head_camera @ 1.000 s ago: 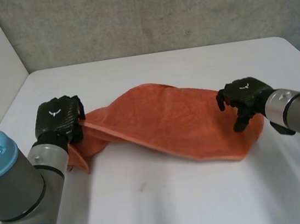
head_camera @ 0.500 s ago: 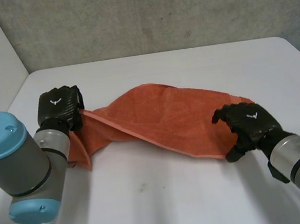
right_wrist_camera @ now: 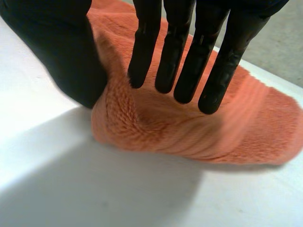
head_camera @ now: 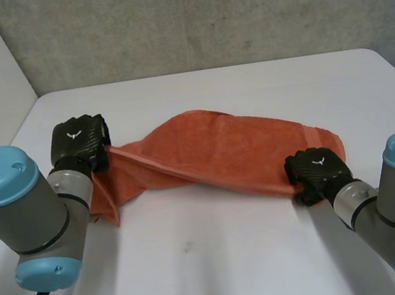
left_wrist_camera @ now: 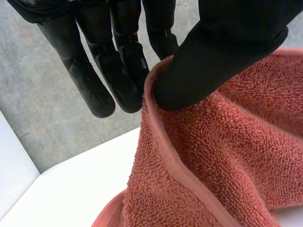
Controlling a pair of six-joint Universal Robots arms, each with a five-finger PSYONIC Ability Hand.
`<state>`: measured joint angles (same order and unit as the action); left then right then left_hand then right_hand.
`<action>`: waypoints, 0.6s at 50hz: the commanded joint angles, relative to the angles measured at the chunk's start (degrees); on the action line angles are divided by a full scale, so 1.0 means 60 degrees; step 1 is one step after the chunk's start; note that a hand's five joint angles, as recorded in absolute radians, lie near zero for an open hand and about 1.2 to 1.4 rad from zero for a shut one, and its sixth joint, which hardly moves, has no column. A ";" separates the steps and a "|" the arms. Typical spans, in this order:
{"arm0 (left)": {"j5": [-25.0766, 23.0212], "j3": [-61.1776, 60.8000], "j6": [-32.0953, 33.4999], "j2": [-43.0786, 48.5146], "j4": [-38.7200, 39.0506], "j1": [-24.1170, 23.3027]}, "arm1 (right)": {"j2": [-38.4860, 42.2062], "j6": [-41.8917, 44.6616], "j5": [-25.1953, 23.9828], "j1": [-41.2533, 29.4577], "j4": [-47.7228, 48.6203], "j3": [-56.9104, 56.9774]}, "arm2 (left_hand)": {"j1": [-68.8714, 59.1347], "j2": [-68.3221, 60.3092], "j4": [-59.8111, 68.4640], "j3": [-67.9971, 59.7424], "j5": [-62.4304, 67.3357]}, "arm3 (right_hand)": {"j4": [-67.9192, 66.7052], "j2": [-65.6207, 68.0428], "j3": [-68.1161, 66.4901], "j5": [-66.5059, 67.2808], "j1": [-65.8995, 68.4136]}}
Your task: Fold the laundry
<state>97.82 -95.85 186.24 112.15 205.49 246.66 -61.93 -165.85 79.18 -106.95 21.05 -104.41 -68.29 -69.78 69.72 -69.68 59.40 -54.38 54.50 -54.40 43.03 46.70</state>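
Though twisted midway, towel (head_camera: 220, 152) hem pinched by left hand (head_camera: 77, 143), right hand (head_camera: 317, 172) still closing around the near edge; bare table (head_camera: 220, 261) all round.

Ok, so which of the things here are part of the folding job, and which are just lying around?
Part of the job:
orange towel, lying twisted
left hand, pinching the towel's edge at one end
right hand, closing around the near edge at the other end

Not part of it:
white table
grey wall behind
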 commanded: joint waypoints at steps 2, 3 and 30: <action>0.0000 -0.0197 0.0000 0.0044 0.0000 0.0023 | -0.0327 0.0044 0.0294 0.0056 0.0564 -0.0206 | -0.1952 -0.1703 0.1713 -0.1720 0.1766 | -0.4270 0.4250 -0.4266 0.4495 0.5550; 0.0000 -0.0198 0.0000 0.0044 0.0000 0.0023 | -0.0559 0.0044 0.0294 0.0070 0.0593 -0.0249 | -0.1952 -0.1703 0.1713 -0.1720 0.1766 | -0.4270 0.4250 -0.4266 0.4495 0.5550; 0.0103 -0.0315 -0.0014 0.1128 -0.0029 0.0009 | -0.3021 0.0996 0.0017 0.1198 -0.0505 -0.0103 | 0.4184 0.4433 -0.4423 0.4416 -0.4370 | -0.4270 0.4250 -0.4266 0.4495 0.5550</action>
<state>97.88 -97.65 186.20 118.98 205.20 246.71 -76.85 -160.27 80.01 -101.61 18.49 -105.01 -38.40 -38.11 38.08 -38.20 28.01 -68.09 67.50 -67.66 56.53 55.86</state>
